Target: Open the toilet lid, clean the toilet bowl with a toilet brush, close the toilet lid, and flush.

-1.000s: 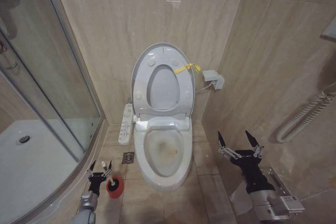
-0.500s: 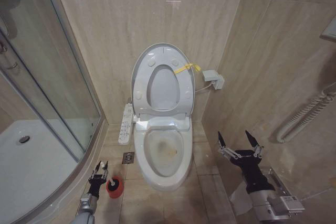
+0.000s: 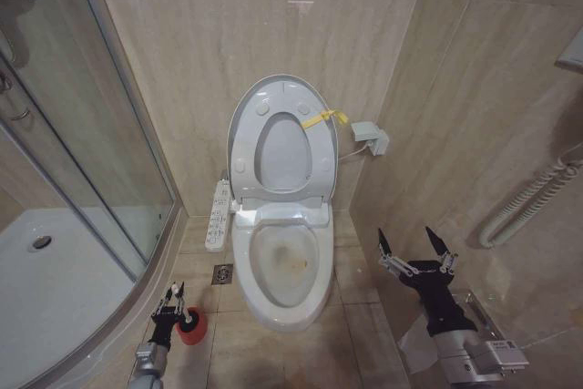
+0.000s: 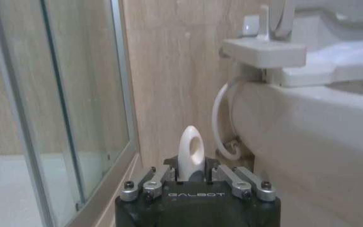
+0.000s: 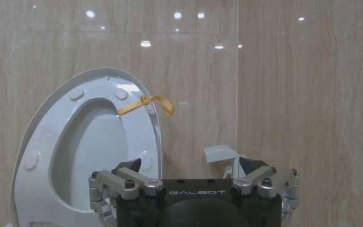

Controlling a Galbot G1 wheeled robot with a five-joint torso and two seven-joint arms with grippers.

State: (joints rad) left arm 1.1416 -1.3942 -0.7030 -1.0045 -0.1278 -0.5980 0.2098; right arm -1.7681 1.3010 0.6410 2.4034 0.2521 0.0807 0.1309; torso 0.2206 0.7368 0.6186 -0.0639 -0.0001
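The toilet lid (image 3: 244, 125) stands upright against the back wall with the ring seat raised against it and a yellow ribbon (image 3: 323, 118) at its edge. Below it the toilet bowl (image 3: 287, 266) is uncovered, with a brownish stain inside. At the floor left of the bowl, my left gripper (image 3: 170, 302) is shut on the white handle of the toilet brush (image 4: 190, 144), whose head sits hidden in the red holder cup (image 3: 192, 328). My right gripper (image 3: 417, 248) hangs open to the right of the bowl, holding nothing. The right wrist view faces the lid (image 5: 43, 156).
A glass shower enclosure (image 3: 100, 161) with a white tray (image 3: 55, 289) fills the left side. A white control panel (image 3: 219, 216) hangs beside the bowl, above a floor drain (image 3: 223, 273). A socket box (image 3: 371, 137) and a coiled hose (image 3: 528, 202) are on the right wall.
My left gripper's fingers have shut on the brush handle and the gripper has shifted slightly. The right arm has not moved.
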